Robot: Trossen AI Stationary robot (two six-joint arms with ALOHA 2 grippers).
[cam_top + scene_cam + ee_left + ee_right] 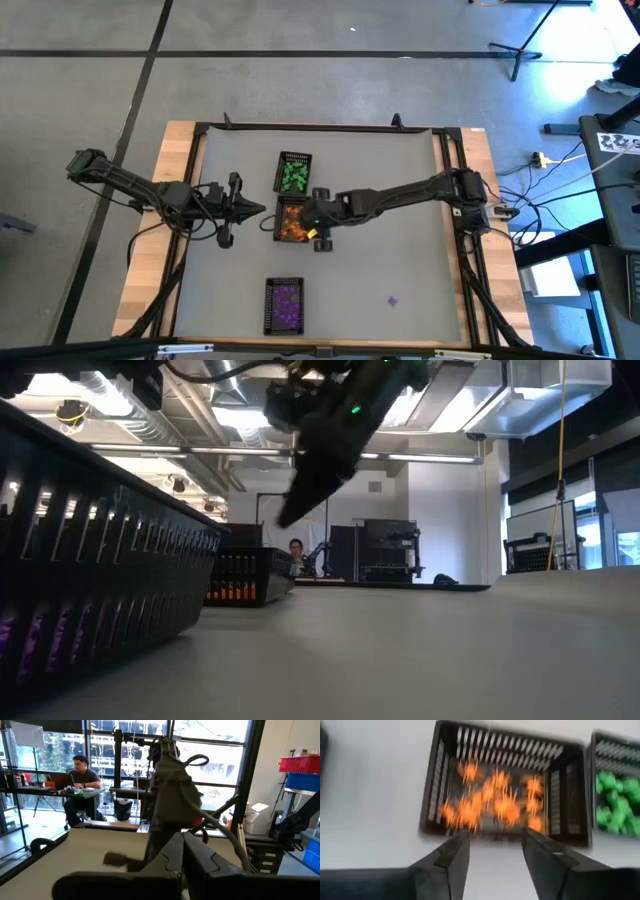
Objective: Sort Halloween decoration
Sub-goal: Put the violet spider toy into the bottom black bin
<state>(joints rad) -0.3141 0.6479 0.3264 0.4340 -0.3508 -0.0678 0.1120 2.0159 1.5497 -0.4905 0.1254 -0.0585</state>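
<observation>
No text, label, brand, number or sign can be read in any view. The trays, the arms and the table carry no legible marking. Things in the room behind are too blurred to read.

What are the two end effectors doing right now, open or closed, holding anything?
Left end effector: closed, empty, beside the trays.
Right end effector: open, empty, over the orange tray.
</observation>
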